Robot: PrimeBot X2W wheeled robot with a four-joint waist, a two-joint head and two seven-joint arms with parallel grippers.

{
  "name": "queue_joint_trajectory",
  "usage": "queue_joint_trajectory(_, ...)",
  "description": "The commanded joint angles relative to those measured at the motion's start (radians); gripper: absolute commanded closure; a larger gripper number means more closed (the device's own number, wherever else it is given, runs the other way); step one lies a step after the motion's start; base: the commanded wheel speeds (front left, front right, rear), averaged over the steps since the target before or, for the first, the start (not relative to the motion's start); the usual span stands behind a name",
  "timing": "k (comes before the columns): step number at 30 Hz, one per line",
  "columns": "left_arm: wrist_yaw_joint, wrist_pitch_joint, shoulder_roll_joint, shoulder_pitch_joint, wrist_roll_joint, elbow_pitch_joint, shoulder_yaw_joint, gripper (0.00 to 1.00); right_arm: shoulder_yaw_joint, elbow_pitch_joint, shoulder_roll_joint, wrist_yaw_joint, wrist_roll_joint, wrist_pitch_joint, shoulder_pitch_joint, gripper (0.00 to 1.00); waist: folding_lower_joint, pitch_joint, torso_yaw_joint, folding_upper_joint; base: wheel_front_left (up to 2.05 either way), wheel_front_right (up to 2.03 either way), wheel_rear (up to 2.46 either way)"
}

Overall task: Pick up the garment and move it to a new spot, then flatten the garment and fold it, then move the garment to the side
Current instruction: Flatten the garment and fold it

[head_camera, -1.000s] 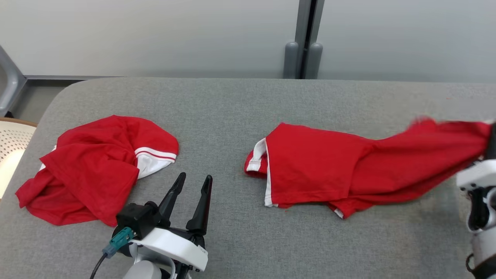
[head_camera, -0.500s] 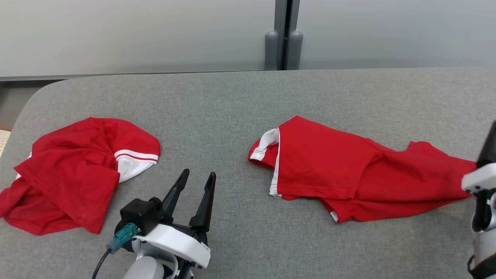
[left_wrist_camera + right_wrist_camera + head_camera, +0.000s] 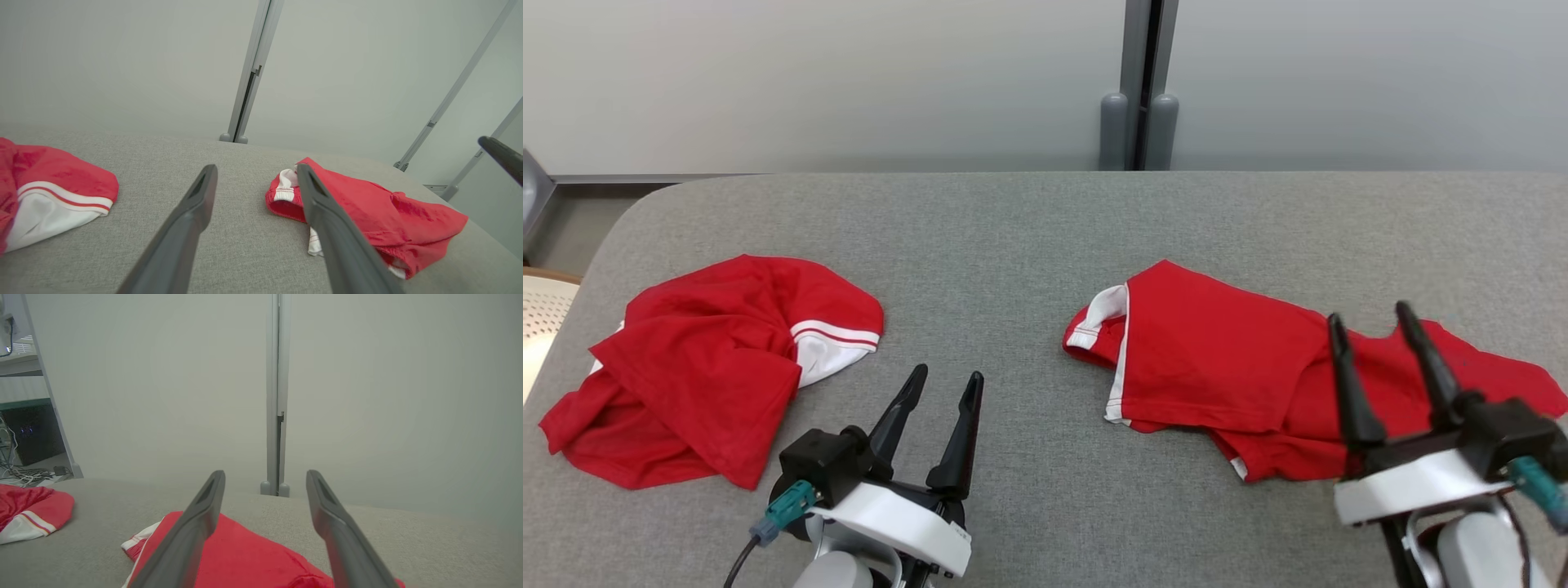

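Lying crumpled on counter: garment, soft, light, limp.
Both jaws released, empty; probably best gripped at two hem corners.

Grey table, pale wall, grey post.

We see a grey fabric-covered table with a rounded left corner. Two crumpled heaps lie on it, well apart: the red garment with white trim on our right, a second red shirt with a white striped sleeve on our left
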Motion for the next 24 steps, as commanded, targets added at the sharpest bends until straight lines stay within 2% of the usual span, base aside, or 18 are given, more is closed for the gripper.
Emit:
queue_joint_trajectory(1, -0.002, 0.000, 0.004, 0.002, -0.002, -0.002, 0.002, 0.00, 0.003, -0.007, -0.002, 0.000, -0.007, -0.001, 0.003, 0.00, 0.0000, -0.001, 0.004, 0.0000, 0.00, 0.00, 0.00)
queue_joint_trajectory(8, -0.002, 0.000, 0.004, -0.004, -0.001, -0.001, 0.000, 0.00, 0.122, 0.004, -0.009, 0.000, -0.017, -0.001, 0.002, 0.00, 0.0000, 0.016, 0.043, 0.0000, 0.00, 0.00, 0.00)
queue_joint_trajectory(17, -0.002, 0.000, 0.004, -0.024, -0.032, 0.000, -0.027, 0.00, 0.362, 0.173, -0.062, 0.000, 0.008, 0.066, -0.106, 0.00, 0.0000, 0.073, 0.121, 0.0000, 0.00, 0.00, 0.00)
queue_joint_trajectory(24, -0.002, 0.000, 0.003, -0.045, -0.060, -0.006, -0.055, 0.00, 0.384, 0.344, -0.067, 0.000, 0.005, 0.106, -0.182, 0.00, 0.0000, 0.124, 0.193, 0.0000, 0.00, 0.00, 0.00)
